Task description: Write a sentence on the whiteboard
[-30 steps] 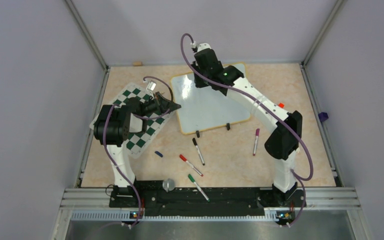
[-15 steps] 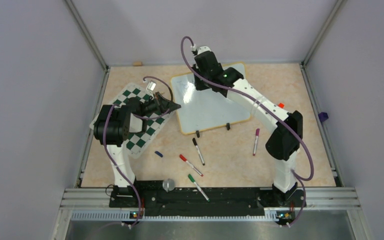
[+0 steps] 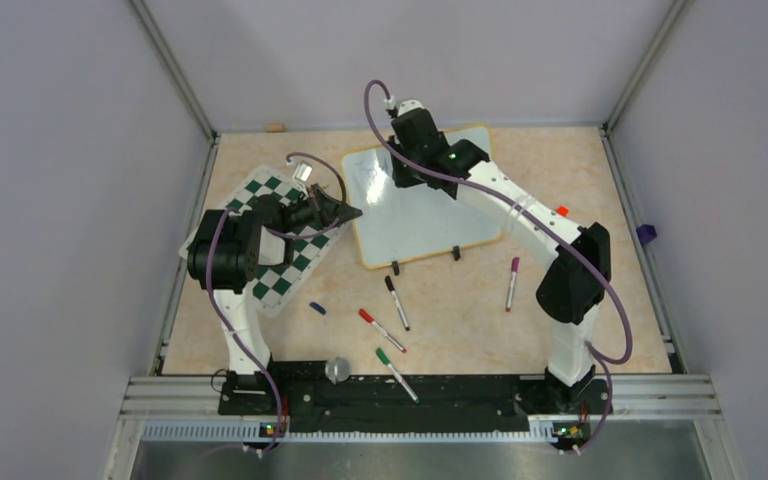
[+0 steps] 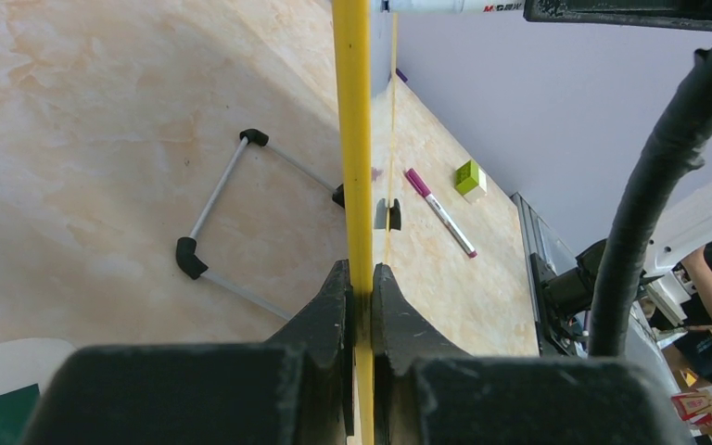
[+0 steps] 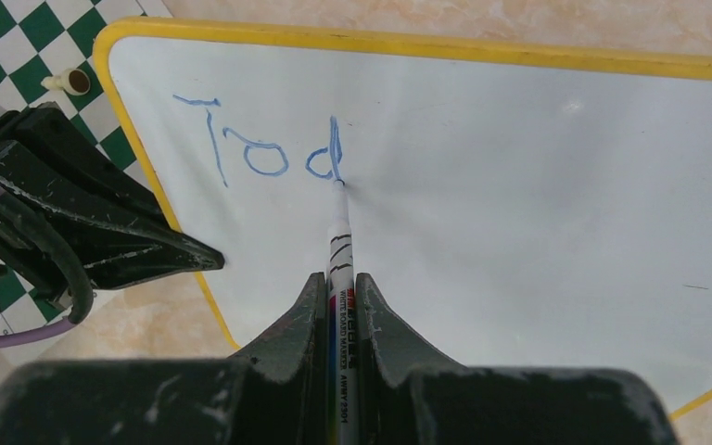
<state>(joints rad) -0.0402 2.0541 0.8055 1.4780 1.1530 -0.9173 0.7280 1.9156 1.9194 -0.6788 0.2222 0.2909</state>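
right gripper (image 5: 338, 286) jaws are pinched tight on a marker (image 5: 339, 232) that runs straight up the middle of the right wrist view, tip touching the whiteboard (image 5: 538, 185) right at the foot of the "d". the lettering (image 5: 260, 148) so far reads "Tod", thin blue, sitting in the upper left of that view near the board's rounded yellow corner

left gripper (image 4: 362, 278) jaws are clamped on the board's yellow edge, which shows edge-on as a vertical stripe down the centre of the left wrist view. from above, that grip is on the board's left side, just beside the green chess mat (image 3: 275, 265)

zooming out in the top view, the board sits upper centre of the frame, turned a bit, with its two black clips on the lower edge. loose on the table (image 3: 460, 320) below it: a black marker (image 3: 397, 302), a red marker (image 3: 381, 330), a green marker (image 3: 396, 373) near bottom centre, and a purple marker (image 3: 512, 283) off to the right
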